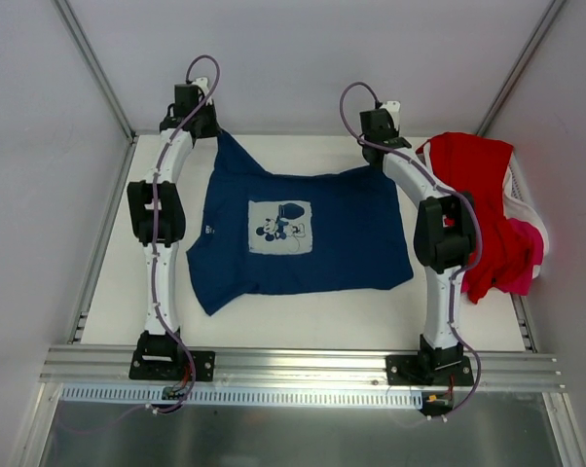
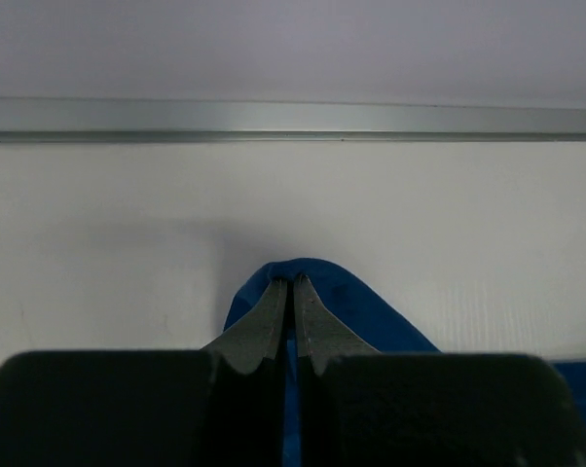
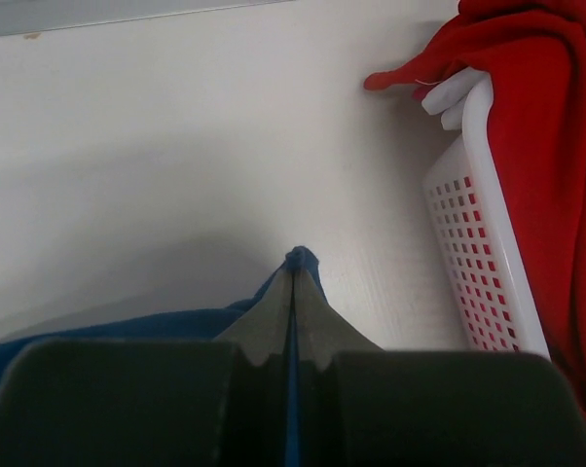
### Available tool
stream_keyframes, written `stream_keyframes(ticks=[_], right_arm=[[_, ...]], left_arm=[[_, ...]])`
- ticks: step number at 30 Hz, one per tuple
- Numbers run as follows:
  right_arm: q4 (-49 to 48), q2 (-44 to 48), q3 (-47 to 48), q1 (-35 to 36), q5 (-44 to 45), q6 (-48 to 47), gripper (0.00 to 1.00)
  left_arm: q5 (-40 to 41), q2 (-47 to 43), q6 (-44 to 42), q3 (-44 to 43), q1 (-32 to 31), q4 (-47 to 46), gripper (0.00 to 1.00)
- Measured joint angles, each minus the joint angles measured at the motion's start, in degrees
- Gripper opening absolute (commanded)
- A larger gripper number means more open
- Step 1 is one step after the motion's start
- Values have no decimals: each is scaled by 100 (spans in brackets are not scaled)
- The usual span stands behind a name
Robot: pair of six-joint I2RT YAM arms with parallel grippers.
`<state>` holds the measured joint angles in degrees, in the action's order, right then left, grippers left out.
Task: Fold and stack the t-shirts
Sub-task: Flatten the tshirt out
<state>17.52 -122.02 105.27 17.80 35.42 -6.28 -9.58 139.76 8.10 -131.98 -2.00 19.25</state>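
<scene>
The navy t-shirt (image 1: pixel 342 229) lies spread on the white table, its pale cartoon-mouse print (image 1: pixel 280 227) facing up. My left gripper (image 1: pixel 213 128) is shut on the shirt's far left corner; blue cloth (image 2: pixel 371 316) bulges around its fingertips (image 2: pixel 292 283). My right gripper (image 1: pixel 381 156) is shut on the far right corner; blue cloth (image 3: pixel 128 326) trails from its fingertips (image 3: pixel 295 261). The red t-shirt (image 1: pixel 483 209) drapes over the basket at the right, also in the right wrist view (image 3: pixel 546 126). The pink t-shirt (image 1: pixel 523 263) peeks out under it.
The white plastic basket (image 1: pixel 523 195) stands at the table's right edge, close to my right arm; its perforated wall (image 3: pixel 473 253) shows in the right wrist view. A metal rail (image 2: pixel 293 119) runs along the table's far edge. Grey walls enclose the table.
</scene>
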Motion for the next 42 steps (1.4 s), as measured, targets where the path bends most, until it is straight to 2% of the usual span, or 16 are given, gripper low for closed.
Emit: stream_keyframes(ticks=[6, 8, 9, 10, 11, 12, 18, 21, 24, 28, 32, 34, 37, 42], right_arm=[[35, -498, 476, -105, 435, 2, 0], [33, -625, 643, -138, 575, 2, 2], [31, -699, 743, -151, 632, 2, 11], [13, -774, 844, -168, 686, 13, 61], [-2, -850, 942, -186, 763, 35, 90], [-9, -920, 1056, -201, 831, 0, 99], [-111, -1727, 2297, -299, 1191, -372, 99], [-127, -1722, 2332, -310, 1325, -492, 99], [-125, -1373, 1899, -308, 1322, -452, 99], [245, -140, 656, -293, 920, -50, 100], [192, 1672, -953, -164, 304, 409, 99], [76, 2374, -1532, -11, -103, 540, 100], [-46, 2798, -1982, 323, -841, 715, 99], [4, 2173, -1963, 881, -2177, 780, 99]], left_arm=[[-44, 627, -17, -636, 26, -26, 0], [-42, 704, -26, -651, 52, -81, 11], [-31, 728, -46, -651, 55, -131, 23], [9, 752, -81, -651, 59, -179, 71], [87, 772, -125, -651, 61, -254, 93], [138, 791, -105, -651, 61, -356, 99], [852, 791, -90, -651, 61, -920, 99], [1073, 581, -57, -466, 46, -1014, 99], [1294, -118, -24, 278, -20, -981, 99], [1563, -1843, 186, 1963, -323, -966, 99], [1637, -3759, 702, 3864, -903, -1143, 98], [1674, -4413, 935, 4708, -1248, -1246, 96], [1766, -4734, 1252, 5702, -1659, -1296, 91], [1744, -4686, 1869, 7261, -1875, -1143, 84]])
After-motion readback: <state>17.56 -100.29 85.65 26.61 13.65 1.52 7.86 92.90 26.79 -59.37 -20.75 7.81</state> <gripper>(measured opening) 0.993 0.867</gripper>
